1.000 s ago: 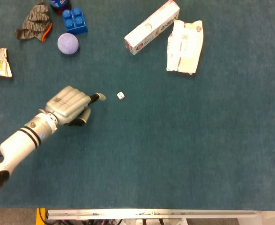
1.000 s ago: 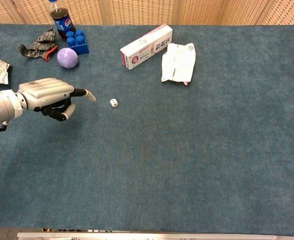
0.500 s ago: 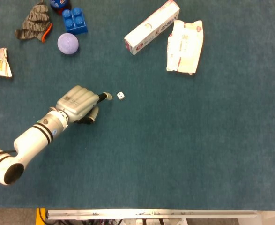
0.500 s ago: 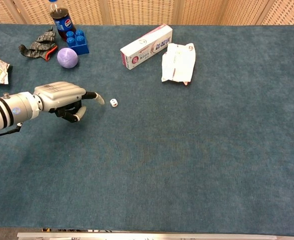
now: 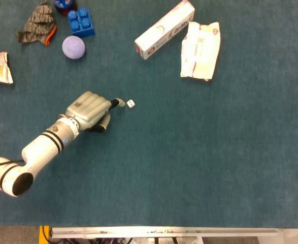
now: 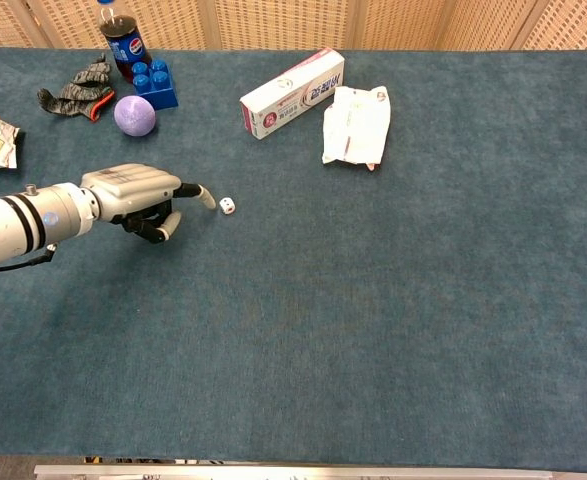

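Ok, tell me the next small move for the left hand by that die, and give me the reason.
Probably ease the left hand a little further toward the die and nudge it with the outstretched fingertip. One extended fingertip sits just short of the die with a small gap, the other fingers are curled under, and the hand holds nothing.

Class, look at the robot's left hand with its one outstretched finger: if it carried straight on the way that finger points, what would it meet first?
Most likely the small white die, lying just beyond the left hand and its fingertip. A narrow gap shows between them; height above the table is unclear.
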You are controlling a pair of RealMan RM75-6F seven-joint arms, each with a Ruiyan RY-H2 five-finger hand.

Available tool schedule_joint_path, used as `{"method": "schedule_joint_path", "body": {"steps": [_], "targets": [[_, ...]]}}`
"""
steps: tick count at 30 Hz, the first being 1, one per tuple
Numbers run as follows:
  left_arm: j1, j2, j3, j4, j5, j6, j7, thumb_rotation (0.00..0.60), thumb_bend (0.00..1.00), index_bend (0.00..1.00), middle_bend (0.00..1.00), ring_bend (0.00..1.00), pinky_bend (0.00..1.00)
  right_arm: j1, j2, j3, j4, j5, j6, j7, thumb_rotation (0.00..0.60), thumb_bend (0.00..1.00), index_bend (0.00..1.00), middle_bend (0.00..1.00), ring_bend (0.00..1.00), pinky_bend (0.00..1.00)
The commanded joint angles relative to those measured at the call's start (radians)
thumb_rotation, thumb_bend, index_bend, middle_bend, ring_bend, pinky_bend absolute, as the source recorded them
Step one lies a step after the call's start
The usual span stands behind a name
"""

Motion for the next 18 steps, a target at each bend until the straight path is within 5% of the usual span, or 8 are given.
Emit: {"method": "schedule_joint_path", "body": {"steps": [1,18], "targets": [[-0.005,-0.003,0.000,-0.002,-0.009,-0.001,-0.001,0.548,0.73,0.18,0.92,0.93,0.90,-0.003,0.001,0.000,0.002,0.001,0.001,0.003,0.600,0.34,0.29,0.37,0.31,0.35],[-0.048,-0.019,-0.026,-0.017,-0.054,-0.017,-0.044,0.546,0.73,0.18,0.92,0.93,0.91,-0.017,0.001,-0.001,0.022,0.002,0.011,0.029,0.600,0.34,0.29,0.37,0.31,0.35]]}}
